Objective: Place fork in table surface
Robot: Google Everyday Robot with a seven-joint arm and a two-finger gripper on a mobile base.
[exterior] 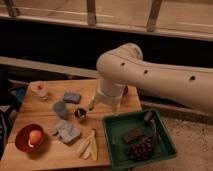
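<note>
placement nearly done, seemingly: short pale silvery fork [92, 103] at the gripper [94, 105], high over the light brown wooden table surface [50, 152], just beside the small dark metal cup [80, 113]; setting down left to do. claw open or closed: cannot tell.

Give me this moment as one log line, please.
claw: above table, beside cup | fork: unclear | tray: right of table

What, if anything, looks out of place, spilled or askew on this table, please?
Nothing stands out. The gripper hangs well above the wooden tabletop, beside the small dark cup; nothing looks spilled or tipped there or in the green tray.
</note>
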